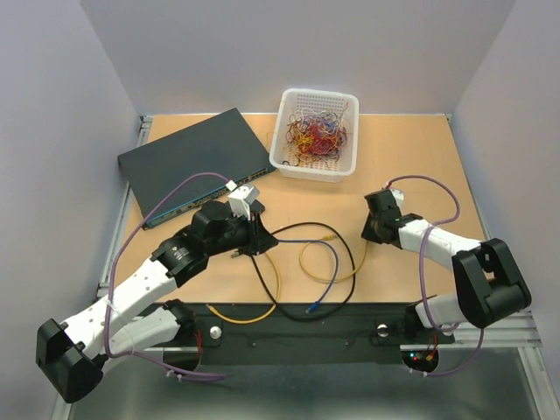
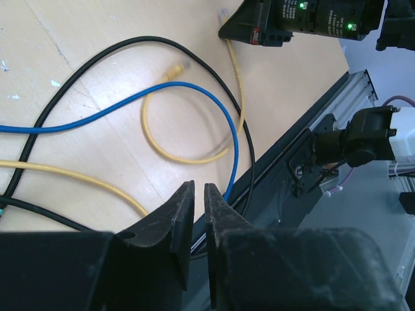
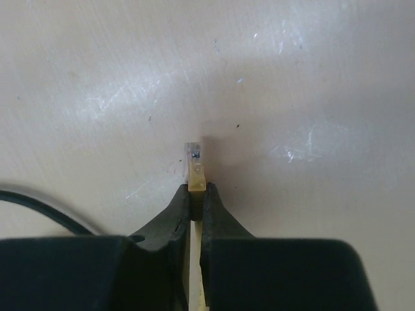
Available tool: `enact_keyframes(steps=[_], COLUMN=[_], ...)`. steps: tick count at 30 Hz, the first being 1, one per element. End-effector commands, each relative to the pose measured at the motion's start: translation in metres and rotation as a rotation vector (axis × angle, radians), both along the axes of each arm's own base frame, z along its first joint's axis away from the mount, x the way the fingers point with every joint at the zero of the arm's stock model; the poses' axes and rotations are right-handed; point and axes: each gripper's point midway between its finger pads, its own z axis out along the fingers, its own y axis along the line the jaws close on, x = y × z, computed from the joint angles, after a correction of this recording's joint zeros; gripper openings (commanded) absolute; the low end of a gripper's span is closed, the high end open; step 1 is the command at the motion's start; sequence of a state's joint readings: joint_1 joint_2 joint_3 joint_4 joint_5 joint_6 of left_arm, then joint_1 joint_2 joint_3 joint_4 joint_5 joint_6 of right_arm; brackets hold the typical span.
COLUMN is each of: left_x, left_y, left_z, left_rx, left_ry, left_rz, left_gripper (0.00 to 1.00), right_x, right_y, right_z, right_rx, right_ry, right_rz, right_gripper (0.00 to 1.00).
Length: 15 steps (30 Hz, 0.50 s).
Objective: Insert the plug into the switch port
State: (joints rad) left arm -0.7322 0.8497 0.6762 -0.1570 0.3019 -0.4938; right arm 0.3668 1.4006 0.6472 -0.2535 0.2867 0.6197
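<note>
In the right wrist view my right gripper (image 3: pixel 196 191) is shut on the yellow cable's plug (image 3: pixel 195 170). Its clear tip sticks out past the fingertips, low over the bare tabletop. From above, this gripper (image 1: pixel 372 229) is right of centre, and the yellow cable (image 1: pixel 306 262) loops away to its left. My left gripper (image 1: pixel 261 243) hovers over the cables at mid-table. Its jaws stand almost together with nothing between them (image 2: pixel 199 194). The switch port is in the row along the front edge of the large flat box at the back left.
A large dark blue-grey flat box (image 1: pixel 197 162) lies at the back left. A white basket (image 1: pixel 278 144) of coloured wires stands at the back centre. A blue cable (image 2: pixel 194 91), a black cable (image 2: pixel 130 44) and another yellow plug (image 2: pixel 174 70) lie between the arms.
</note>
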Motion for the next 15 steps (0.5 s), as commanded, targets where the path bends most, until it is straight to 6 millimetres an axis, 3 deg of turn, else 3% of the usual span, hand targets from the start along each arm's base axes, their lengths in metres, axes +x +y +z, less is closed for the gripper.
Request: enact_keyframes(steps=[1,3,5,6,7,8,10,11,13,15], left_x=[0.006,0.01,0.017,0.019,0.024,0.029,0.036,0.042,0.048,0.049], left_y=[-0.002,-0.001,0.0,0.0,-0.001,0.0,-0.002,-0.004,-0.009,-0.014], left_z=[0.008,0.008,0.013,0.014,0.019,0.024,0.033,0.044,0.064,0.075], left_rx=[-0.016,-0.015,-0.026,-0.034,-0.049,-0.06,-0.084,-0.118,-0.183,-0.236], left_ry=[-0.047,-0.052,-0.07,-0.068,-0.081,-0.1,-0.122,-0.151,-0.203,-0.236], left_rz=[0.007,0.03,0.067,0.084,0.101,0.122,0.148,0.167,0.167,0.153], left_gripper=[0.22,0.21,0.21,0.21,0.21,0.21,0.21,0.21,0.21,0.22], right_x=[-0.008,-0.004,0.008,0.002,0.007,0.007,0.001,-0.005,-0.013,-0.032], right_y=[0.012,0.029,0.049,0.067,0.076,0.082,0.095,0.104,0.115,0.132], right_z=[0.002,0.015,0.049,0.059,0.088,0.103,0.129,0.152,0.179,0.194], right_rx=[0.073,0.147,0.219,0.292,0.324,0.349,0.399,0.426,0.467,0.565], right_ry=[0.004,-0.05,-0.186,-0.207,-0.319,-0.374,-0.456,-0.527,-0.623,-0.651], right_rz=[0.047,0.129,0.254,0.345,0.415,0.459,0.556,0.637,0.735,0.868], right_gripper=[0.0,0.0,0.0,0.01,0.0,0.0,0.0,0.0,0.0,0.0])
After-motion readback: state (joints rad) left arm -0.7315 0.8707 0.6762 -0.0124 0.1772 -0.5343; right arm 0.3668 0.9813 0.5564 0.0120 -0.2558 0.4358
